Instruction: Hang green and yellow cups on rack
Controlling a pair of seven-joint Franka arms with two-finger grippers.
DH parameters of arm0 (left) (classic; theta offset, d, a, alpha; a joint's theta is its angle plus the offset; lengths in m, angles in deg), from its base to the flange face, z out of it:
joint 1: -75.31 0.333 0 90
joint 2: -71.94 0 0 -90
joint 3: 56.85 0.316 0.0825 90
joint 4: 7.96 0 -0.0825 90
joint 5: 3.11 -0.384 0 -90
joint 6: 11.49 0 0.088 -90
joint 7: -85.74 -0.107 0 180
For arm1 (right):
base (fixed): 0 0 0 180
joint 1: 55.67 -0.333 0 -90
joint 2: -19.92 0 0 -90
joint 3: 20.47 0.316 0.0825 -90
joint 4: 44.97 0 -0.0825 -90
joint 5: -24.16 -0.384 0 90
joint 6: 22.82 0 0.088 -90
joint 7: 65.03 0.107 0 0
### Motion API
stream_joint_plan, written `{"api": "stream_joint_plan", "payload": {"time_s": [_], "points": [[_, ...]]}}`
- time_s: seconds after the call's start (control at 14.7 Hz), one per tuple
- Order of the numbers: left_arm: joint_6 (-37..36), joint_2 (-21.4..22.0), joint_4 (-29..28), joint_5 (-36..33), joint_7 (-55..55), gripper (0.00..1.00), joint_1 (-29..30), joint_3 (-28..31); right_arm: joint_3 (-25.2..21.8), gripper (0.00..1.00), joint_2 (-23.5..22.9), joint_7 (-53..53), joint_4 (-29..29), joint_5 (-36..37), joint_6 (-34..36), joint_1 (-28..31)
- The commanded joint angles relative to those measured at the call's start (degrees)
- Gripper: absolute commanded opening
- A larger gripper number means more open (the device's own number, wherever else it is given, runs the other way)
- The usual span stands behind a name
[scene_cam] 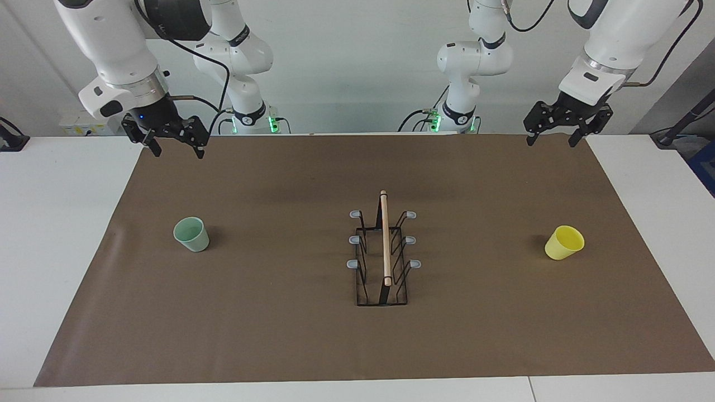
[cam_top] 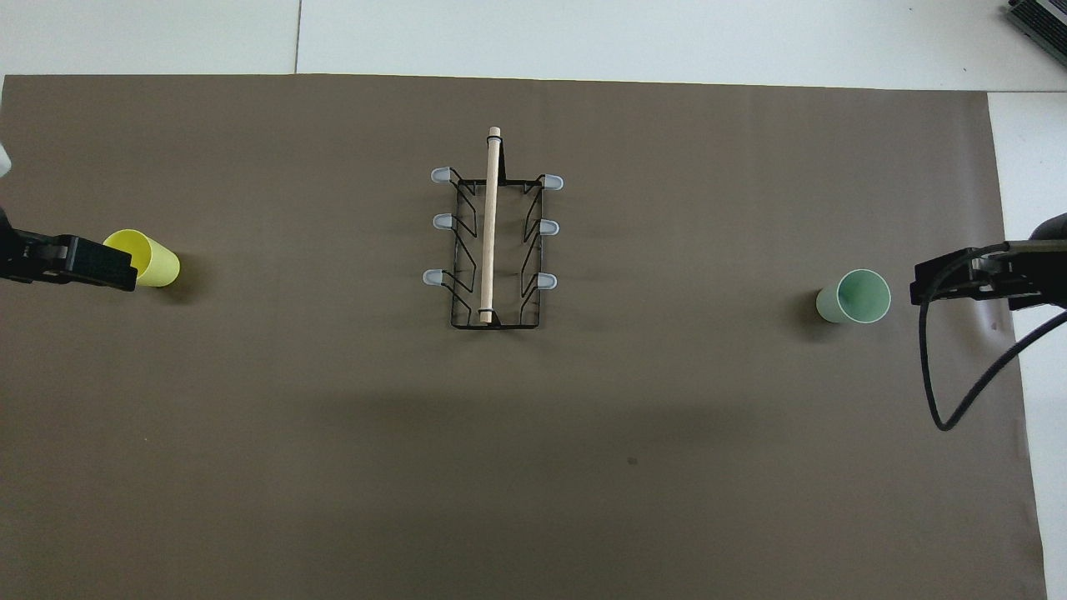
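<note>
Rack (scene_cam: 382, 251) stands mid-table, prongs free. Green cup (scene_cam: 191, 234) sits upright at the right arm's end, yellow cup (scene_cam: 564, 242) at the left's. Right gripper (scene_cam: 174, 146) and left gripper (scene_cam: 551, 137) hang raised, jaws open, empty, presumably each serving its own cup.

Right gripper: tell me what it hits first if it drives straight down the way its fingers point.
Probably the green cup. The right gripper, open, points down at the green cup; the cup looks to be on that line, though depth is uncertain.
</note>
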Motion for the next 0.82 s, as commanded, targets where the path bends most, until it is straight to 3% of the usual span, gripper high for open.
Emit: {"api": "stream_joint_plan", "payload": {"time_s": [0.0, 0.27, 0.54, 0.75], "points": [[-1.35, -1.05, 1.27, 1.04, 0.76, 1.00, 1.51, -0.16, 0.20, 1.00, -0.44, 1.20, 2.60, 0.79, -1.59, -0.34], [-2.40, -8.51, 9.25, 3.75, 0.85, 1.00, -0.51, 7.38, 0.11, 1.00, -4.83, -7.46, 1.99, 2.36, -2.72, 0.19], [-3.20, -19.93, 19.62, 6.92, 1.20, 1.00, -2.36, 16.34, 0.55, 1.00, -16.51, -15.40, 1.37, 16.58, -6.74, -4.11], [-1.37, -26.18, 24.29, 9.56, 1.81, 1.00, -2.36, 20.74, 0.55, 1.00, -18.46, -25.31, 2.51, 21.15, -7.48, -4.91]]}}
